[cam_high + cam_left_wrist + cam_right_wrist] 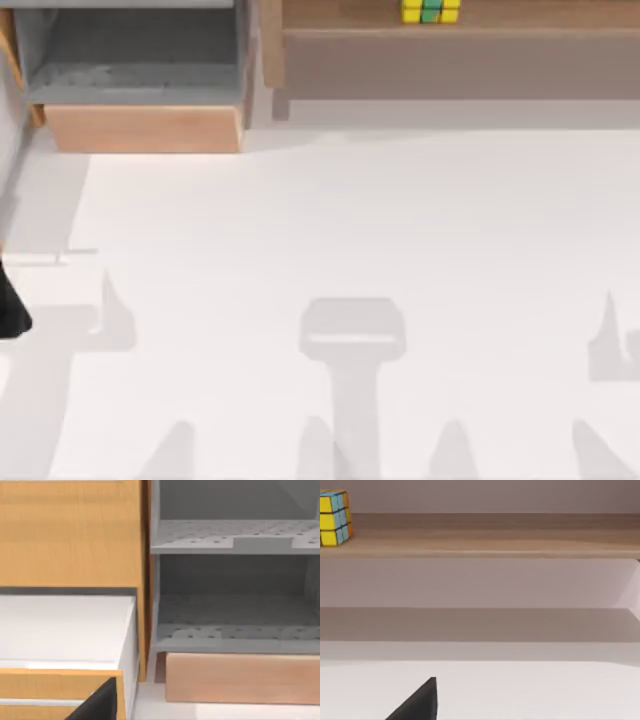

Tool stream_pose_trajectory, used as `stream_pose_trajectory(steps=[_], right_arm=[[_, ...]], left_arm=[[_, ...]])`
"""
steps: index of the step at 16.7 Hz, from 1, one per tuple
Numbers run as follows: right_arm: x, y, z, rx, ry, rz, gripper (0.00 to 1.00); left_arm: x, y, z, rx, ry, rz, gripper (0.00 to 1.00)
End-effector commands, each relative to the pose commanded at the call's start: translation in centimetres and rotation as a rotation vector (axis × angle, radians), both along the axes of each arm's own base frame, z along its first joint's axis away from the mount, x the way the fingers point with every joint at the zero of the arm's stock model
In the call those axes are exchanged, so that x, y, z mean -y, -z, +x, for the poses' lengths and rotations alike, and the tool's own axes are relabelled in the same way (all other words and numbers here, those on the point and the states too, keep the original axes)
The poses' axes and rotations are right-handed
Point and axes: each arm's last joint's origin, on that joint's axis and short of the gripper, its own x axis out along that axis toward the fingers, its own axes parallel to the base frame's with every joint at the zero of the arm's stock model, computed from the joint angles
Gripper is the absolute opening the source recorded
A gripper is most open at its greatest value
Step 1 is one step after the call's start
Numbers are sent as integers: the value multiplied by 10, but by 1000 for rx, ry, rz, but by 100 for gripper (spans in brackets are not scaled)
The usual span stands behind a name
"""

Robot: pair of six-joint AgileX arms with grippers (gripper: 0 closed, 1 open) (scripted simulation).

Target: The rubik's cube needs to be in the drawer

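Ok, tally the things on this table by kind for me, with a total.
Rubik's cube: 1, on the shelf unit
Drawer: 1, pulled open
Wooden shelf unit: 1
Total: 3

Matte black is all I see of my AgileX arms.
My left arm [12,312] is a dark rounded lump; each wrist camera catches one plain black wedge-shaped finger [99,703] [417,701], flat-sided, without markings, screws or cables.
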Motion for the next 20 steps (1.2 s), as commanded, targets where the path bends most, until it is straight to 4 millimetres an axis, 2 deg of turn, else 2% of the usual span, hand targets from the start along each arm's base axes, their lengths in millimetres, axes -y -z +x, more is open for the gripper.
stream_pose_trajectory(steps=[3, 5, 8, 10, 12, 15, 18, 20], right_arm=[[0, 0, 0, 0, 0, 0, 100], [0, 0, 0, 0, 0, 0, 100], [0, 0, 0, 0, 0, 0, 100], [0, 0, 0, 0, 0, 0, 100], [0, 0, 0, 0, 0, 0, 100], [0, 0, 0, 0, 0, 0, 100], [0, 0, 0, 0, 0, 0, 100], [0, 0, 0, 0, 0, 0, 100]], left_arm=[[10, -47, 23, 14, -15, -1, 100], [23, -81, 52, 30, -23, -7, 100], [60, -120, 112, 50, -29, -18, 100], [99, -129, 158, 56, -25, -24, 100], [148, -123, 201, 56, -13, -27, 100], [228, -87, 245, 45, 14, -23, 100], [300, -35, 264, 30, 37, -14, 100], [334, -1, 268, 22, 43, -11, 100]])
